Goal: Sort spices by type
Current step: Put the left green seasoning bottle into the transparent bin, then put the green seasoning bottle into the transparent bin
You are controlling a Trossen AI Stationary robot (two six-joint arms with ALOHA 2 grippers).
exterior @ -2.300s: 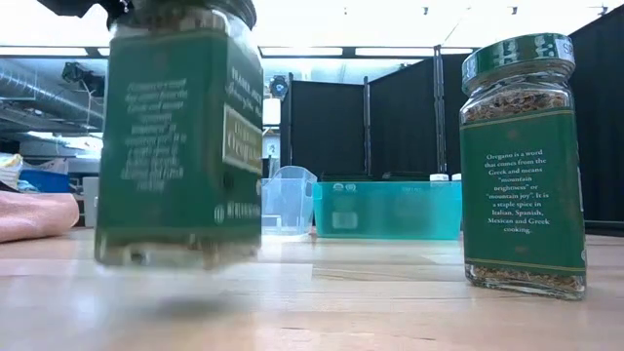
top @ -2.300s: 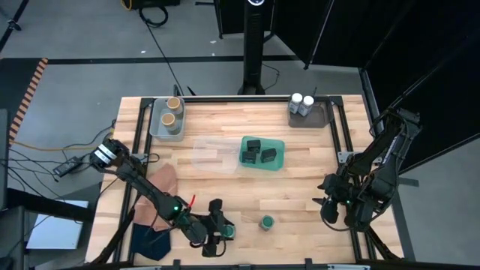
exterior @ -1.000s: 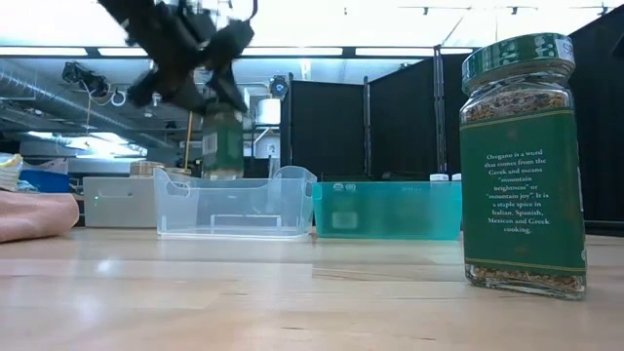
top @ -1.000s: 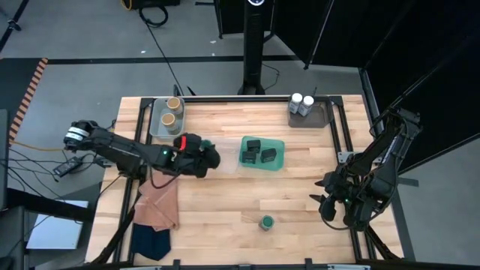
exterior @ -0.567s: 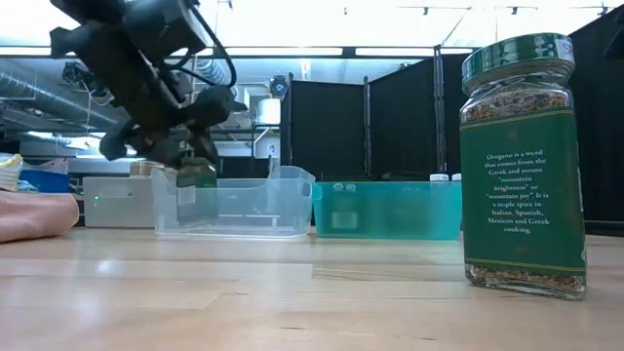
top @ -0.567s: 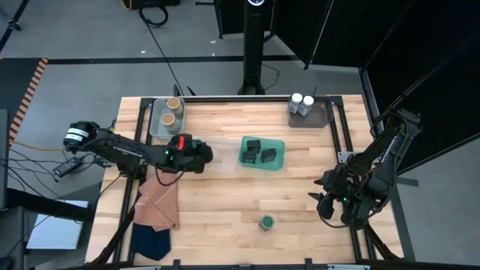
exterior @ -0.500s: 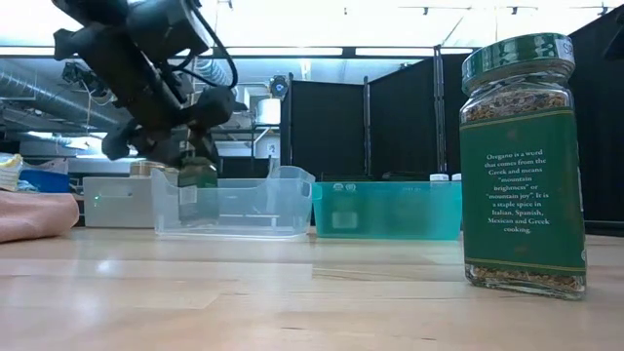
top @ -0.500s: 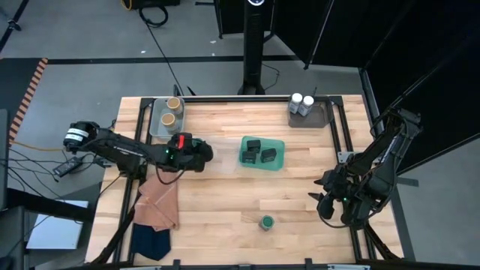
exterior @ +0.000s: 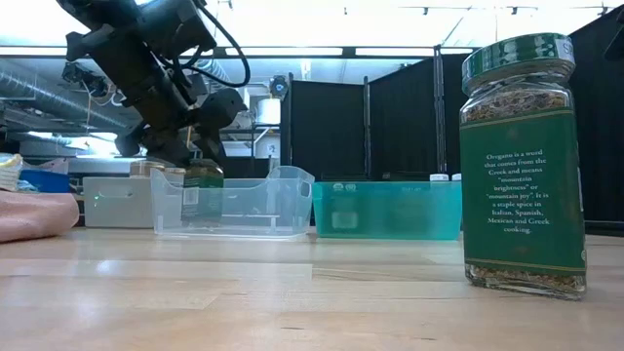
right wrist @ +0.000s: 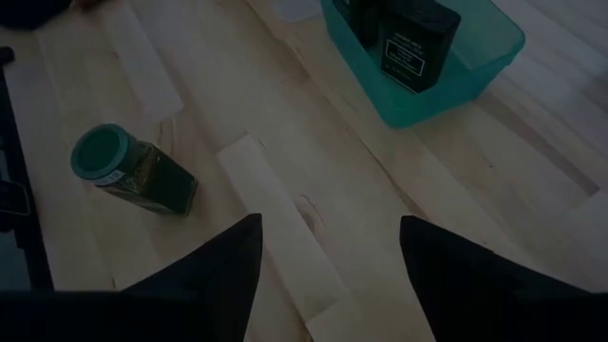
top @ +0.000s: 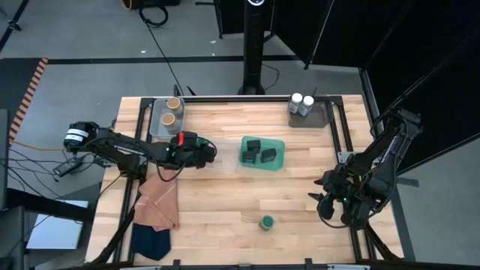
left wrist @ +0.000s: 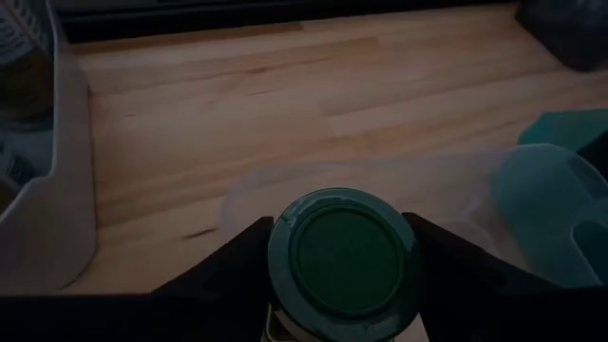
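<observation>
While your left tool (exterior: 200,156) pinches a green-lidded jar (left wrist: 344,258) just inside the clear tray (exterior: 255,203), the jar looks low in the tray, at or near its floor; you cannot tell from these views whether it is resting. In the left wrist view the two fingers (left wrist: 233,256) sit tight against either side of the lid. If you let go while the jar hangs above the floor or leans, it could topple inside the tray. If you pull away sideways, a finger could catch the thin tray wall and drag the tray across the counter (top: 225,202).

Your right tool (right wrist: 328,252) hangs spread and empty above the counter's right side. A second green-lidded jar (top: 266,222) stands alone near the front edge. Reach for it at a slant and the fingers could tip it. The dark tins (top: 259,152) sit in the teal tray (top: 279,161), tan-lidded jars (top: 171,110) in the back-left tray, white-lidded jars (top: 302,101) in the back-right tray.
</observation>
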